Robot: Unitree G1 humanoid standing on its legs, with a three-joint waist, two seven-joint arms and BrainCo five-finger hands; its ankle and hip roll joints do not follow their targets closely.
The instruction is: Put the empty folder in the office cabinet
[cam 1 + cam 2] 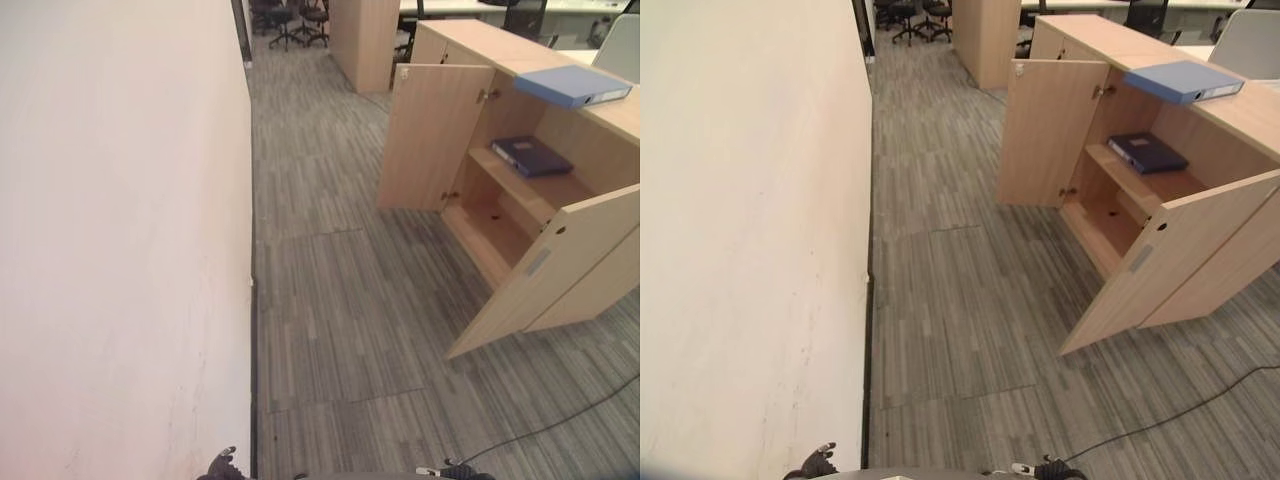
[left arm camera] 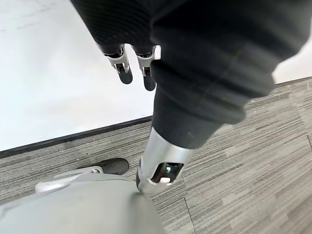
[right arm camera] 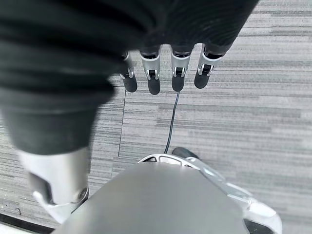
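Note:
A light wooden office cabinet (image 1: 520, 192) stands at the right with both doors swung open. On its top lies a light blue binder folder (image 1: 572, 85). A dark blue folder (image 1: 531, 155) lies flat on the upper shelf inside, and the lower shelf (image 1: 1110, 222) is bare. My left hand (image 2: 146, 74) hangs beside my leg near the white wall, fingers straight and holding nothing. My right hand (image 3: 153, 80) hangs over the grey carpet, its fingers straight and empty as well. Both hands are well short of the cabinet.
A white wall (image 1: 120, 240) runs along the left. The far cabinet door (image 1: 435, 135) and the near door (image 1: 560, 265) jut out over the carpet. Office chairs (image 1: 290, 20) and a wooden unit (image 1: 362, 40) stand at the back. Open carpet lies between me and the cabinet.

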